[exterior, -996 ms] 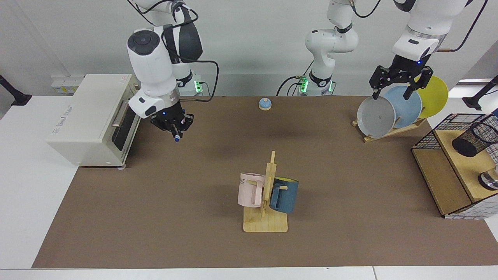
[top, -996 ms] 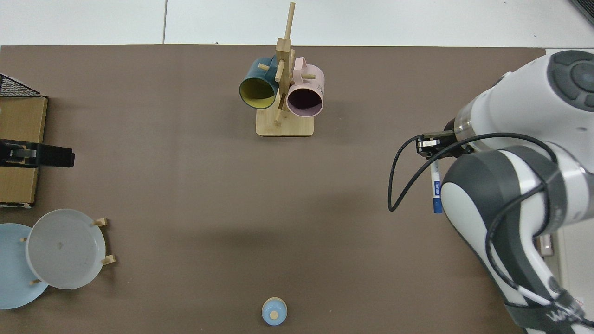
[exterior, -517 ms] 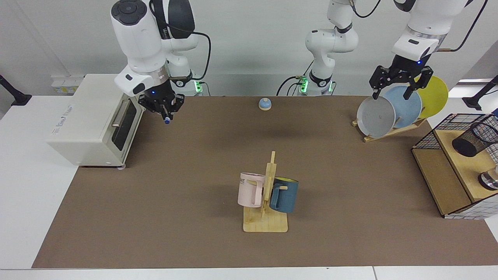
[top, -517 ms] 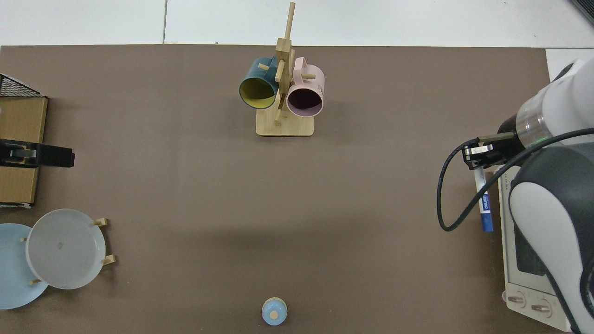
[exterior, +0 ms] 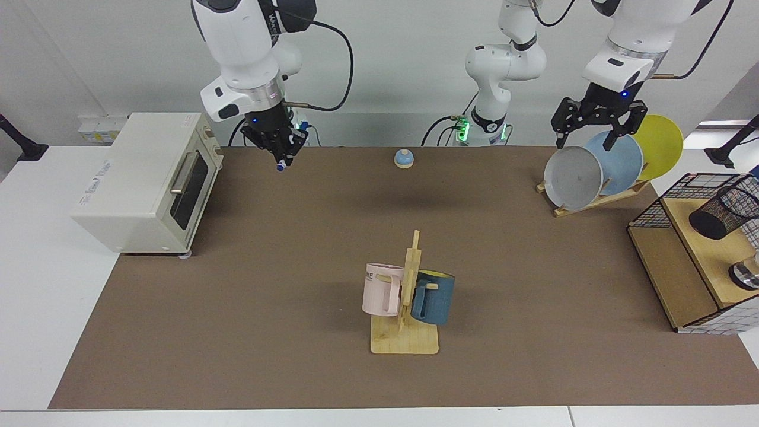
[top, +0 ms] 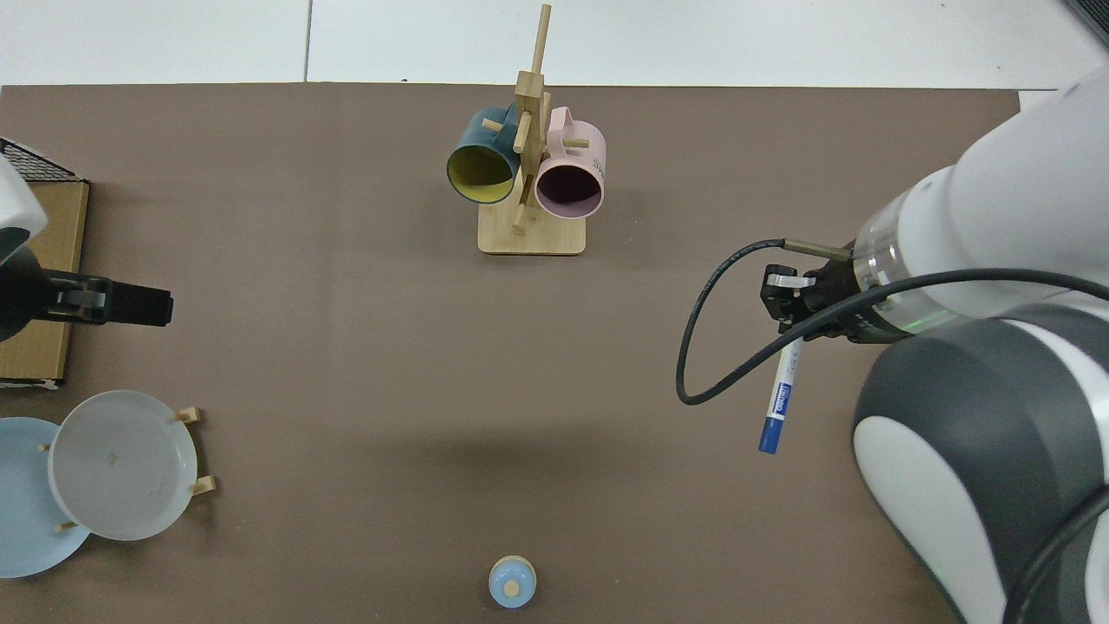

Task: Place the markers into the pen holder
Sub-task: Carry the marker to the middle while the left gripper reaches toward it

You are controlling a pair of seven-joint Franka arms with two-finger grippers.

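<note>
White-barrelled, with a dark blue cap, the slim marker (top: 781, 396) hangs from the right gripper (exterior: 283, 155), whose fingers are clenched on its upper end, high above the brown mat (exterior: 296, 267) near the mat's far edge, beside the cream toaster oven (exterior: 142, 181). The black wire-mesh pen holder (exterior: 724, 210) stands upright on the wooden shelf unit (exterior: 682, 279) at the opposite short edge, well apart. To carry well, I judge the grip should stay firm and the marker be brought in line with the upward-facing mouth before release. The left gripper (exterior: 595, 121) hovers with fingers spread near the plate rack (exterior: 593, 198), waiting.

Counted: one marker, one pen holder, two mugs, three plates, one small blue bell.
</note>
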